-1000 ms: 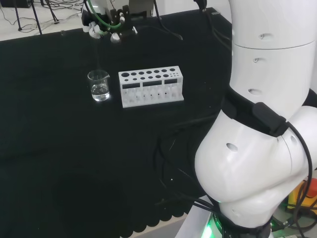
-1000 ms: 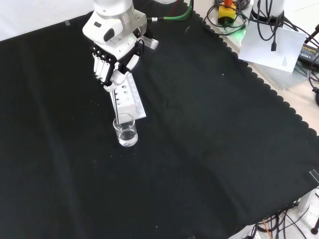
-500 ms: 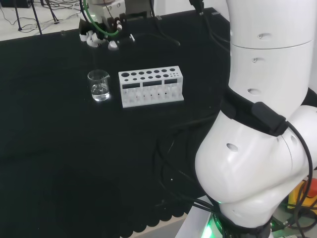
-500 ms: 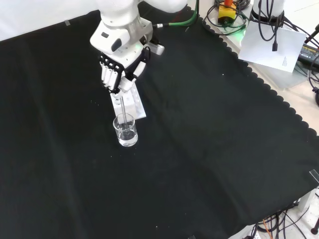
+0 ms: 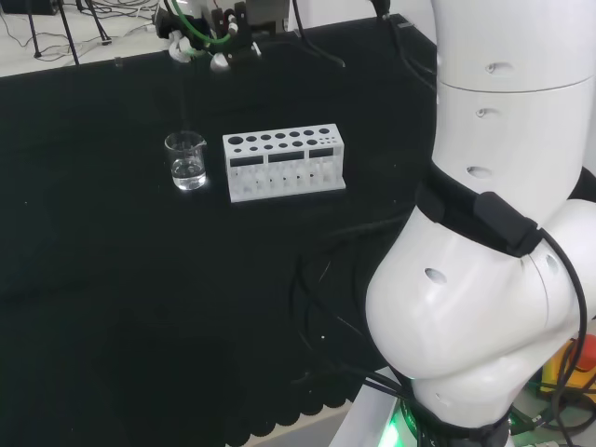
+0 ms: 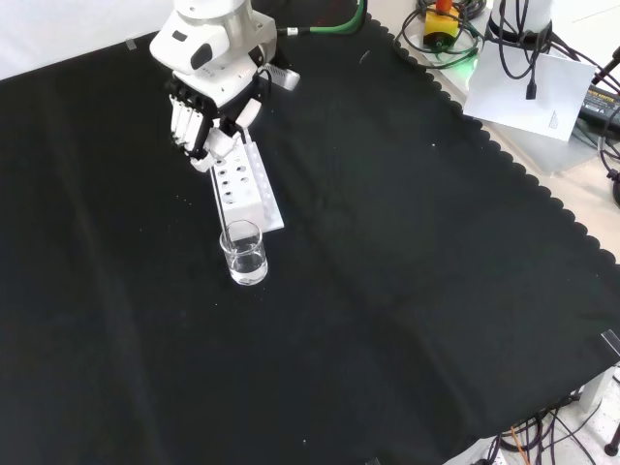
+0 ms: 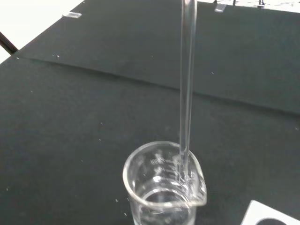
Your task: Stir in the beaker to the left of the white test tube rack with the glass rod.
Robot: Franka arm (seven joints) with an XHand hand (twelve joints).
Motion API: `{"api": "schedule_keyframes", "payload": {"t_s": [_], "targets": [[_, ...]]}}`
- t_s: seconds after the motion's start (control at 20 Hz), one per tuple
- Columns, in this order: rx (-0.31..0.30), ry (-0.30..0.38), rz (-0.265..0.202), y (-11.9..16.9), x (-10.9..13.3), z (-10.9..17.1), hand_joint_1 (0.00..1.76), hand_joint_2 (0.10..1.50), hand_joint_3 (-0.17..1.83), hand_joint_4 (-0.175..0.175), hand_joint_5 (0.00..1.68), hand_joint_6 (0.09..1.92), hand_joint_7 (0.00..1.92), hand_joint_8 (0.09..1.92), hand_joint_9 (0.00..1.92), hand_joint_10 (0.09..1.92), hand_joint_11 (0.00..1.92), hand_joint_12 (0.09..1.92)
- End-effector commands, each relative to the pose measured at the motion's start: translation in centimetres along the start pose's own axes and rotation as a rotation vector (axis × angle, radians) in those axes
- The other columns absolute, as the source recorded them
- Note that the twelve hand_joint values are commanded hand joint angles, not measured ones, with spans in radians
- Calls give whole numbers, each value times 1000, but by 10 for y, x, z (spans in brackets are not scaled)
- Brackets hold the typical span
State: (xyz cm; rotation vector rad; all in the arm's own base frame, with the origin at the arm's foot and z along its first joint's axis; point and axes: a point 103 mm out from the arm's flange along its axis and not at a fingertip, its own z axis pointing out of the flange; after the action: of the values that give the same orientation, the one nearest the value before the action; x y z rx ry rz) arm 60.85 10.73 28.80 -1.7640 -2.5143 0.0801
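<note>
The hand (image 6: 205,121) hangs above the far end of the white test tube rack (image 6: 245,185) in the front view, fingers curled down around the top of the glass rod (image 7: 187,89), pinching it upright. The rod drops straight from the hand, and in the wrist view its lower end sits inside the beaker (image 7: 164,185), just within the rim by the spout. The beaker (image 5: 187,160) stands on the black cloth (image 6: 407,291) just beside the rack's left end in the head view, well in from the bench edges, with a little clear liquid at the bottom.
</note>
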Motion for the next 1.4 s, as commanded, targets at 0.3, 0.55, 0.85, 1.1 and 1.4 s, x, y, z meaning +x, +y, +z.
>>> {"api": "schedule_keyframes", "payload": {"t_s": [0.3,0.55,0.85,1.1,1.4], "targets": [[16,4,0,-25,15,2,1367,1190,0,-175,730,921,767,1358,923,1429,1561,741],[34,9,-48,-12,41,13,1367,1190,0,-175,730,921,766,1358,922,1430,1560,742],[39,20,-45,4,38,16,1366,1190,0,-175,730,921,766,1358,921,1431,1559,743],[29,14,-6,3,1,17,1366,1190,0,-175,729,921,766,1359,921,1432,1559,744],[15,6,4,-14,-2,9,1366,1191,0,-175,729,922,765,1359,920,1433,1559,745]]}}
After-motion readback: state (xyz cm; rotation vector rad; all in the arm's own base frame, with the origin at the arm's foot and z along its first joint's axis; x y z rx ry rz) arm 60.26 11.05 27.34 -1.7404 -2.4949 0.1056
